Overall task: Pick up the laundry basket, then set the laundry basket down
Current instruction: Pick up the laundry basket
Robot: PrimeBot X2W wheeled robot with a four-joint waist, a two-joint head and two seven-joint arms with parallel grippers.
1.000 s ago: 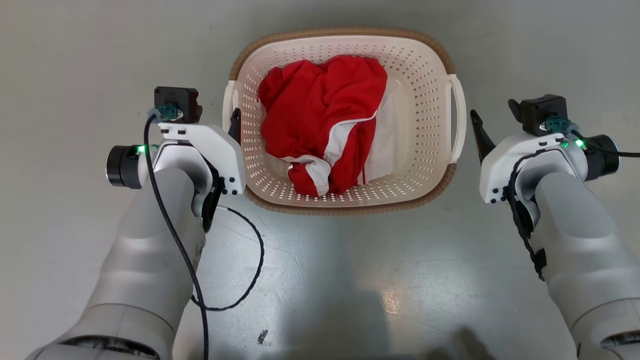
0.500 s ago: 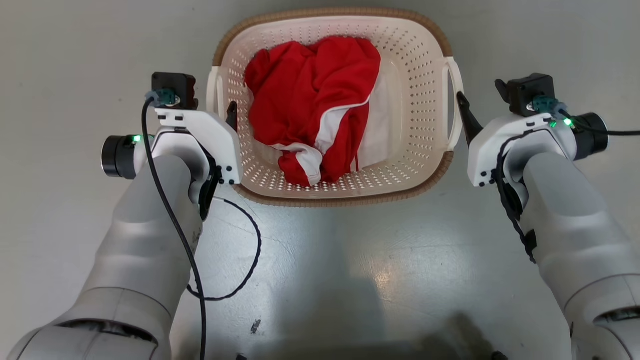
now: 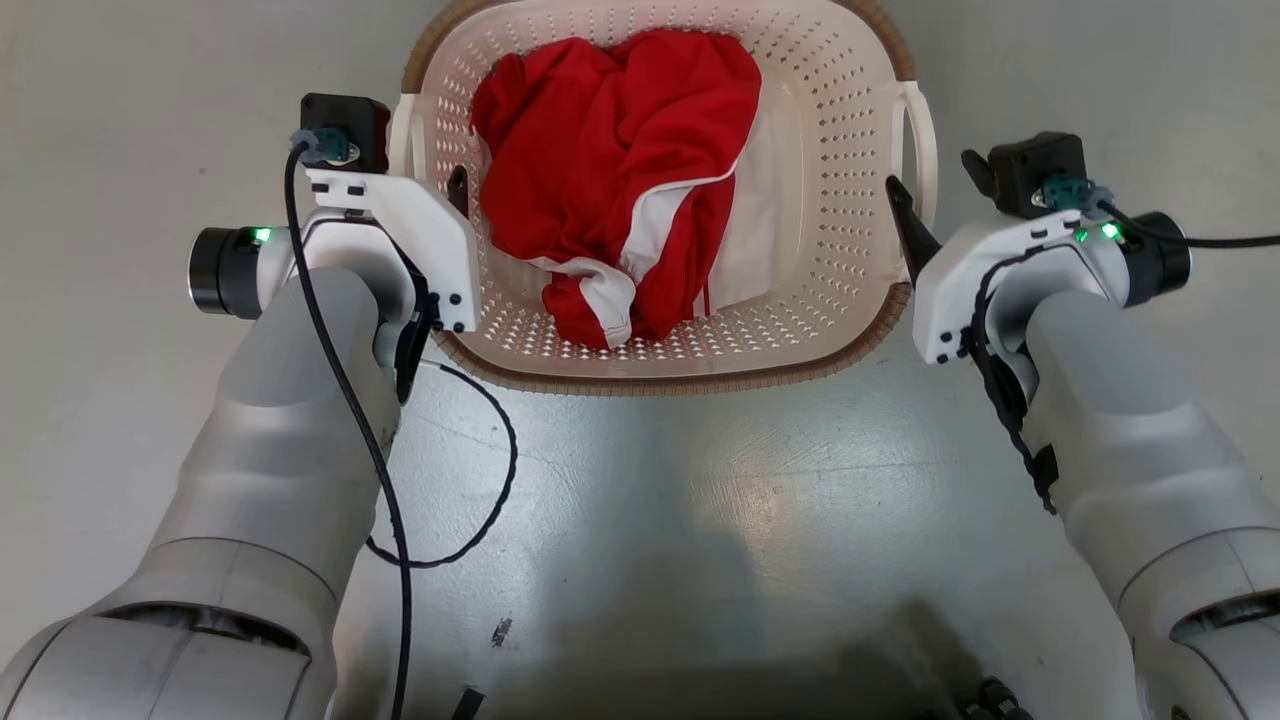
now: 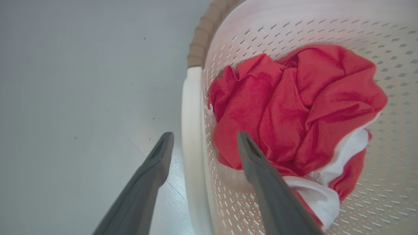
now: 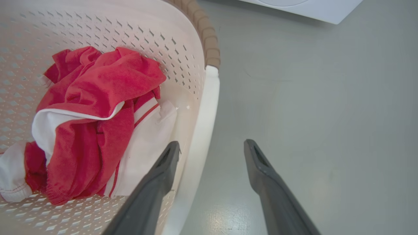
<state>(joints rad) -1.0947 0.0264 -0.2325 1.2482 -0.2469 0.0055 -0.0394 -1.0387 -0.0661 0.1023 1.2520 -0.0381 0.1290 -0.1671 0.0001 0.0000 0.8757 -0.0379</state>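
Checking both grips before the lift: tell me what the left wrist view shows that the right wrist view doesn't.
Left wrist view: the left gripper, open, straddling the left handle, one finger on the inner side. Right wrist view: the right gripper, open, straddling the right handle, and a white appliance corner at the top edge. Both: the laundry basket with its brown rim, the red and white garment and the grey floor.

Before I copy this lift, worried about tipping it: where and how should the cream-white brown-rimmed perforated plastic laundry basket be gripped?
Probably the laundry basket by its white left handle and right handle, from above, one finger inside the wall, one outside. They sit on opposite sides, so the lift balances; the open left gripper and right gripper straddle them.
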